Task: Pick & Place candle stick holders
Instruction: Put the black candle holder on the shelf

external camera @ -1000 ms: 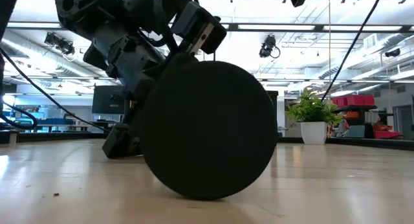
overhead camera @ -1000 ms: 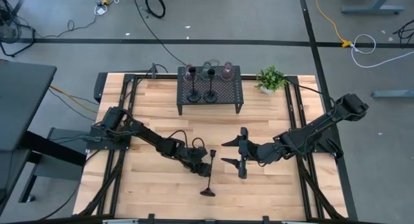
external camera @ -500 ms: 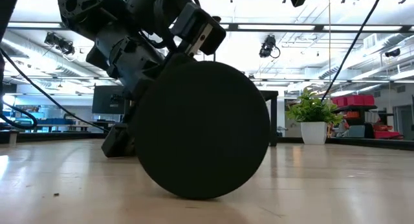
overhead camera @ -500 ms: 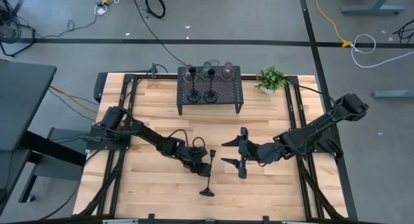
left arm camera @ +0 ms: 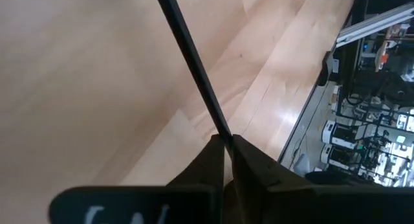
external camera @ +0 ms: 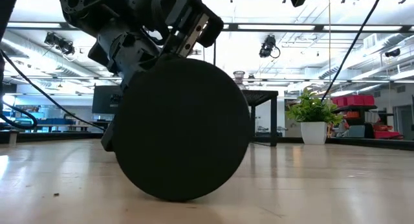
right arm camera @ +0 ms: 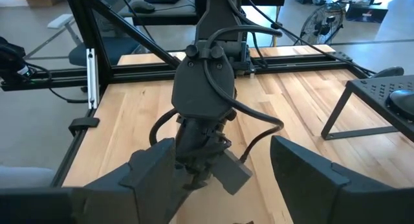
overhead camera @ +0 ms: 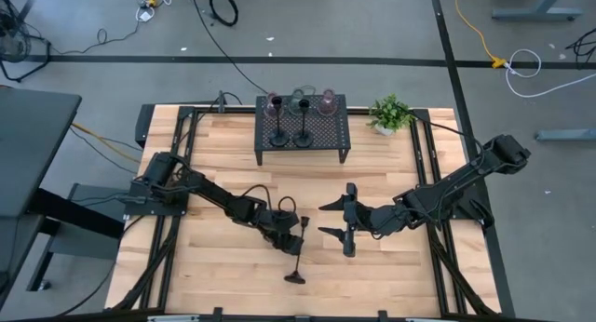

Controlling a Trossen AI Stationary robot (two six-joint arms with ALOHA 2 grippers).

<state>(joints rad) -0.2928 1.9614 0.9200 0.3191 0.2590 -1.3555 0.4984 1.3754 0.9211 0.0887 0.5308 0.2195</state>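
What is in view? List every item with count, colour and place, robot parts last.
Black stem candle holder: one, black, tilted, base on the table's near middle, stem in the left claw.
Black stem candle holders on rack: two, black, upright on the rack's front.
Glass candle holders: three, two pinkish and one darker, along the rack's back edge.
Mesh rack: one, black, far middle of the table.
Potted plant: one, green in a white pot, right of the rack.
Table: one, light wood.
Left claw: shut on the stem.
Right claw: open, empty, mid-table.
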